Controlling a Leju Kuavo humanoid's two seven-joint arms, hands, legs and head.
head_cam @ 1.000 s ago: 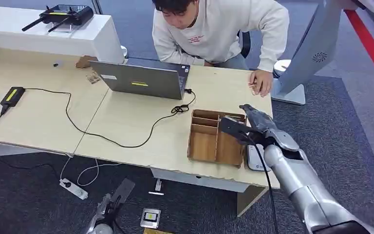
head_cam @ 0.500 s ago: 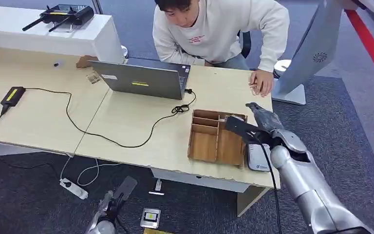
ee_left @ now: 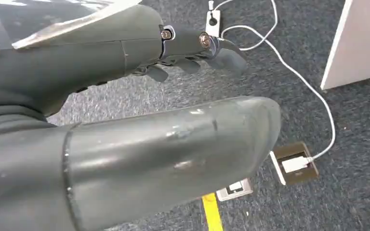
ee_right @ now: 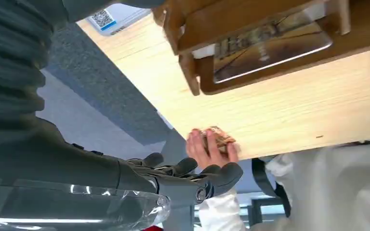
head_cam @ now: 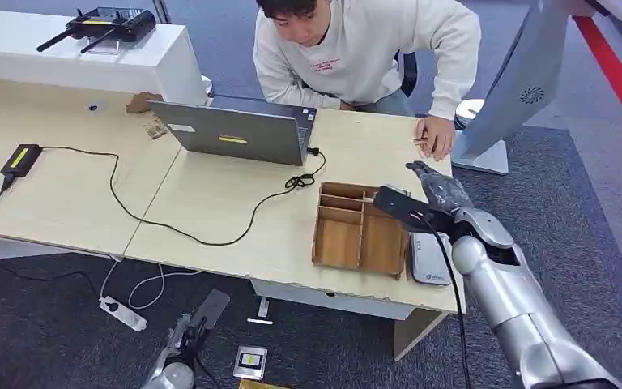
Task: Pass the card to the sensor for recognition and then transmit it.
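Desk (head_cam: 235, 219), right robot hand (head_cam: 441, 198) holding nothing

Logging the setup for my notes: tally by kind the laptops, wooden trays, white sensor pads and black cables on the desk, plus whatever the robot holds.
Laptop: 1
Wooden tray: 1
White sensor pad: 1
Black cable: 1
Held by the robot: 0
Total: 4

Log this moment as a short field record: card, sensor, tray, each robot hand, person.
card: dark, lying in tray's back compartment
sensor: white pad on desk, right of tray
tray: wooden, compartments, at near desk front
right robot hand: near tray edge, holds nothing
left robot hand: hanging low over carpet, holds nothing
person: seated across the desk, hand resting on it
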